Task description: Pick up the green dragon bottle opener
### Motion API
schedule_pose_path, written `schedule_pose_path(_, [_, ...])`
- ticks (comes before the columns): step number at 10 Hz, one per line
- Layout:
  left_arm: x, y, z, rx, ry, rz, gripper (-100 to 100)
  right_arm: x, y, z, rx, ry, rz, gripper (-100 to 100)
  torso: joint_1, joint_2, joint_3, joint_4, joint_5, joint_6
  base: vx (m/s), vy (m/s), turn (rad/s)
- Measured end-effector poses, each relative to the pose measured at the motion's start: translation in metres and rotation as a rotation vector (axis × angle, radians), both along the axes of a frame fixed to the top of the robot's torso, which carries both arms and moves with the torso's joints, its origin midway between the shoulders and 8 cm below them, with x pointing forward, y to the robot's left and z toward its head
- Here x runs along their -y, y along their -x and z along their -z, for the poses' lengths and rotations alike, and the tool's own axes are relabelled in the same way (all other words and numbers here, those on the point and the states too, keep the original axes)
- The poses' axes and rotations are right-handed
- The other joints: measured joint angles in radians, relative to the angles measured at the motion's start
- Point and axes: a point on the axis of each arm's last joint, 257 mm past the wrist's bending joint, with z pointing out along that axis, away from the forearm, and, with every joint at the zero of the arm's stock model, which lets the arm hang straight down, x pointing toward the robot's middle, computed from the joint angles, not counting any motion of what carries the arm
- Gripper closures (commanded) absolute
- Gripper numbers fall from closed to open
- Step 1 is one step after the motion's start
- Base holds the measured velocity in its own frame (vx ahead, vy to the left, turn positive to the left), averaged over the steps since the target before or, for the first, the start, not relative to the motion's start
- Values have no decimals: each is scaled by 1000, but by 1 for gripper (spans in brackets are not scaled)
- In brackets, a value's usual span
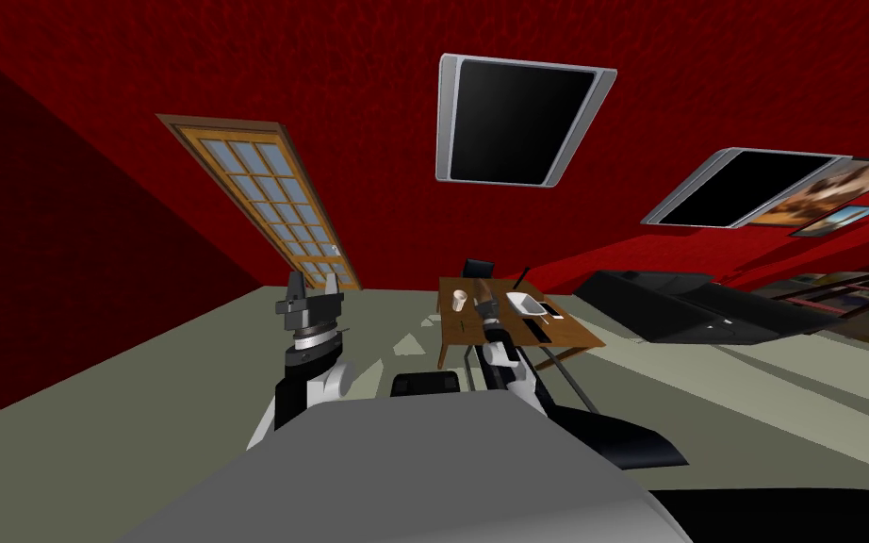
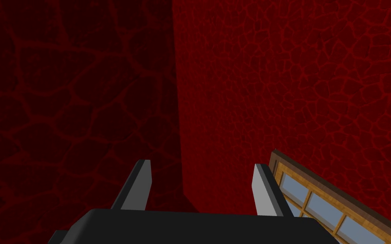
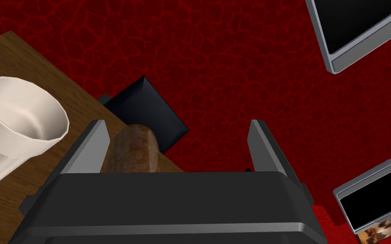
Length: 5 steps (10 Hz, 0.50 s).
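Right claw [image 3: 177, 146]: spread wide, clasping nothing. Poised above the wooden table [image 3: 4, 55], close to its far edge. Between the fingers, hard by one of them, a brown rounded lump [image 3: 133, 148] standing on the wood; touched by that finger or not, cannot tell. Just beside it, outside the claw, a white cup [image 3: 20, 114], upright and empty. Beyond the table edge, a black chair back [image 3: 148, 106] against the red wall [image 3: 233, 63].

From the head: on the same table a white dish [image 1: 525, 304], on the other side of the arm from the cup. On the near side of the cup, what looks like the bottle opener [image 1: 461, 326], a thin dark-green streak lying flat on the wood, too small to tell for sure. Not between the fingers.

Left claw [image 2: 199, 186]: likewise spread, empty, held up off to the left, well apart from the table.

Step in hand, by the look of it: the reach, with no grasp made yet. Called for next, probably: drawing the right claw back toward the bottle opener, clear of cup and brown lump, setting the fingers across its narrow width, lowering to the wood, only then closing. Thin and flat, so likely hard to pinch without scraping the tabletop.
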Motion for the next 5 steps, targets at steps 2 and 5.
schedule_pose_path(2, [0, 0, 0, 0, 0, 0, 0, 4, -8, 22, -51, -56, 2, -100, 0, 0, 0, 0, 0, 0, 16, -1, -13])
schedule_pose_path(5, [0, 0, 0, 0, 0, 0, 0, 8, -13, 55, -127, -147, 6, -100, 1, 0, 0, 0, 0, 0, 13, -1, -11])
